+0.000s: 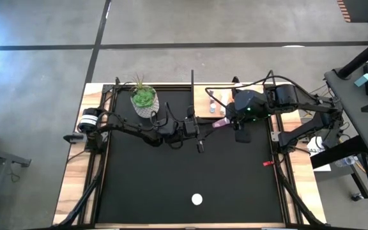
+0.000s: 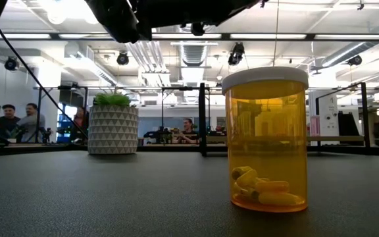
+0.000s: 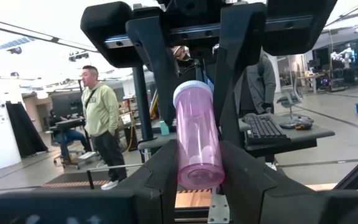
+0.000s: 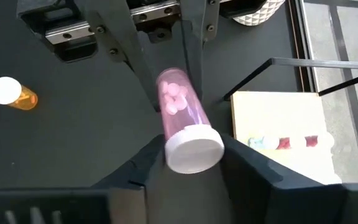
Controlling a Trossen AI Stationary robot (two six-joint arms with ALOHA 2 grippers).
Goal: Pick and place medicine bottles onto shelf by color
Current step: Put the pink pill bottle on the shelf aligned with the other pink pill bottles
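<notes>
Between the two facing grippers, above the black worktop [image 1: 171, 185], a translucent pink medicine bottle [image 1: 220, 123] with a white cap is clamped by both the left gripper [image 4: 173, 87] and right gripper [image 3: 194, 124], seemingly mid-handover. The light-wood shelf [image 4: 278, 118], already carrying small bottles, lies just beside the right gripper, while an orange pill bottle [image 4: 8, 93] waits well apart on the worktop.

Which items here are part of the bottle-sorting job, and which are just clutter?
Job: pink translucent pill bottle, gripped by left hand and right hand; orange translucent white-capped pill bottle; light-wood shelf board.
Lying about: white patterned pot with green plant; small red item at mat edge.
</notes>
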